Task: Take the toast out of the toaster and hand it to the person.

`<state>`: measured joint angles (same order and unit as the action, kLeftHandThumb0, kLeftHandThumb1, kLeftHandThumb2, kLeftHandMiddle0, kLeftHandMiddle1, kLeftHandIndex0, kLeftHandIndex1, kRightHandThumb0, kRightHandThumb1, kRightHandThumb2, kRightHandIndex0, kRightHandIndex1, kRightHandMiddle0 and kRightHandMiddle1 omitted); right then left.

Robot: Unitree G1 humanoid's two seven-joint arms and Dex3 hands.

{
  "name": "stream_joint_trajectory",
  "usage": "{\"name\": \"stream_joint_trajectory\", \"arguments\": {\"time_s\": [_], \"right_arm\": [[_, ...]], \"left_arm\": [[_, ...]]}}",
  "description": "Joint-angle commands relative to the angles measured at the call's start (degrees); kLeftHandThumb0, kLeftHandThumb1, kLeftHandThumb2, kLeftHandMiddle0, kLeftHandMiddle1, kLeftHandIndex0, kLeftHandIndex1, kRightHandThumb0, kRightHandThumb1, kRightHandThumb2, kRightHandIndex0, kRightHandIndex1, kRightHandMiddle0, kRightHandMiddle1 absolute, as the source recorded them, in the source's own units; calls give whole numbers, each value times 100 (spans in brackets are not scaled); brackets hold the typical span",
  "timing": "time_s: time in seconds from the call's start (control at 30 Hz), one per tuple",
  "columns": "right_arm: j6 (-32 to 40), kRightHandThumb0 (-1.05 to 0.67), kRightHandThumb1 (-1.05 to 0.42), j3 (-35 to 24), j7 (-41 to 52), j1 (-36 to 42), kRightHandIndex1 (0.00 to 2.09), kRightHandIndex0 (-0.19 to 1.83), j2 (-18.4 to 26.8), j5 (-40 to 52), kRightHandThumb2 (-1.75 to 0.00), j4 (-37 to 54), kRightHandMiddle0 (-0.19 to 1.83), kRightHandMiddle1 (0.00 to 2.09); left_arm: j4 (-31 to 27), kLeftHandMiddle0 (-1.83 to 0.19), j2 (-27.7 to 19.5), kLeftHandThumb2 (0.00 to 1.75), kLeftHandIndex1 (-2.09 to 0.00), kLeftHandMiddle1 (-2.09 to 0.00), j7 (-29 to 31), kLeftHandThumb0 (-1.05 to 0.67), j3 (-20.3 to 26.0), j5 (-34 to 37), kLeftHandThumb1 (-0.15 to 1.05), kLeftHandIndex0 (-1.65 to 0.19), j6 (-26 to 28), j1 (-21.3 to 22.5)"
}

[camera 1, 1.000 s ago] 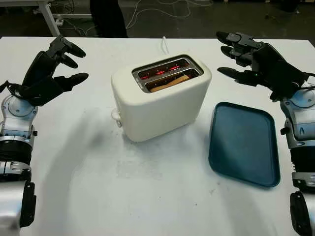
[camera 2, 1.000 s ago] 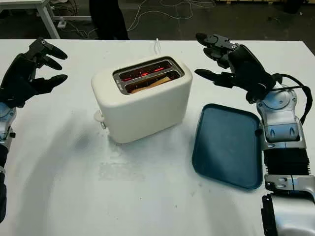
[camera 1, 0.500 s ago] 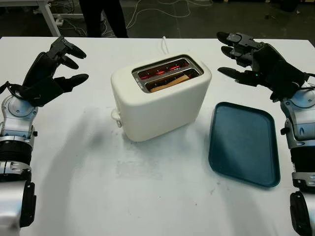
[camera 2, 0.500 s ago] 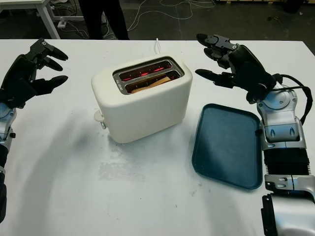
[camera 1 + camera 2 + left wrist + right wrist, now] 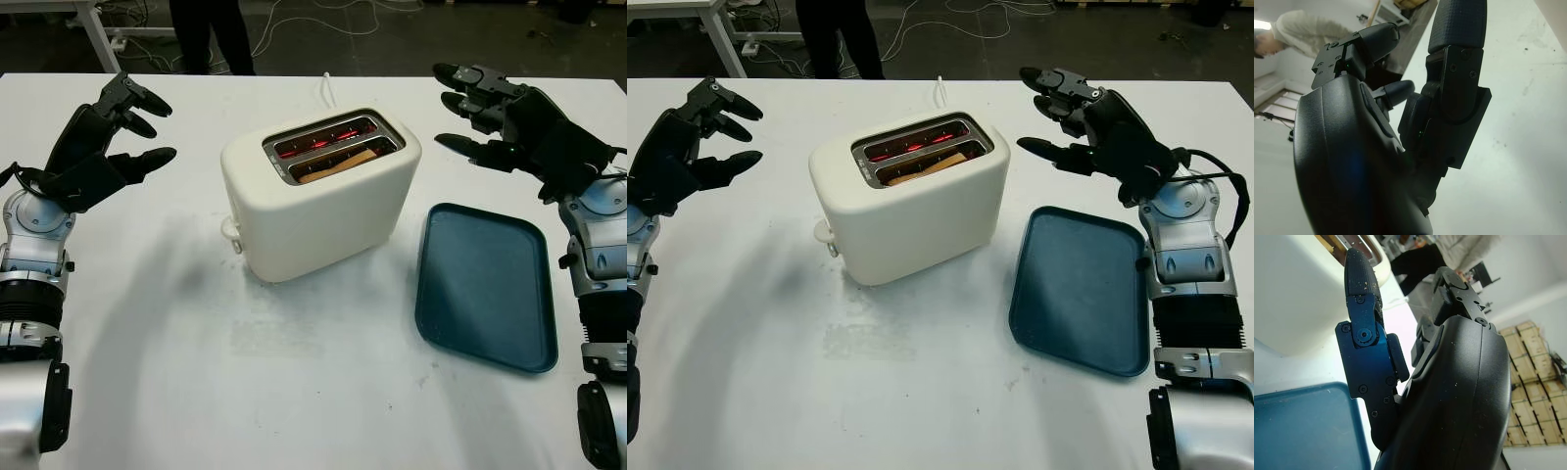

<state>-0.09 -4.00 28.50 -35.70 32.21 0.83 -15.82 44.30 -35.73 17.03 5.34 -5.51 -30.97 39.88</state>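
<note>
A cream two-slot toaster (image 5: 318, 196) stands mid-table, its far slot glowing red inside. A slice of toast (image 5: 339, 164) sits low in the near slot, below the rim. My left hand (image 5: 118, 137) hovers open above the table well left of the toaster. To the toaster's right, my right hand (image 5: 480, 113) is raised and open, holding nothing, above the far end of the tray. A person (image 5: 208, 34) in dark trousers stands beyond the table's far edge.
A dark blue tray (image 5: 485, 284) lies flat to the right of the toaster. The toaster's white cord (image 5: 325, 90) runs off toward the far edge. Its lever knob (image 5: 231, 232) juts out on the left end. Cables and a white table leg (image 5: 98, 34) are on the floor behind.
The person's legs behind the table shifted sideways. Both of my hands and the toaster stayed where they were.
</note>
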Motion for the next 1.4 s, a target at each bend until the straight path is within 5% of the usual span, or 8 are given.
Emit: {"name": "stream_joint_trajectory", "arguments": {"time_s": [0.0, 1.37], "right_arm": [[24, -67, -92, -23, -23, 23, 0, 22, -12, 21, -20, 57, 24, 0], [12, -67, -92, -10, -55, 68, 0, 23, -4, -57, -20, 69, 25, 0]], "left_arm": [[-71, 0, -92, 37, -143, -158, -88, -105, -31, -104, 92, 0, -47, -32], [11, 0, -77, 36, -136, -154, -6, -105, -10, -44, 92, 0, -134, -52]]}}
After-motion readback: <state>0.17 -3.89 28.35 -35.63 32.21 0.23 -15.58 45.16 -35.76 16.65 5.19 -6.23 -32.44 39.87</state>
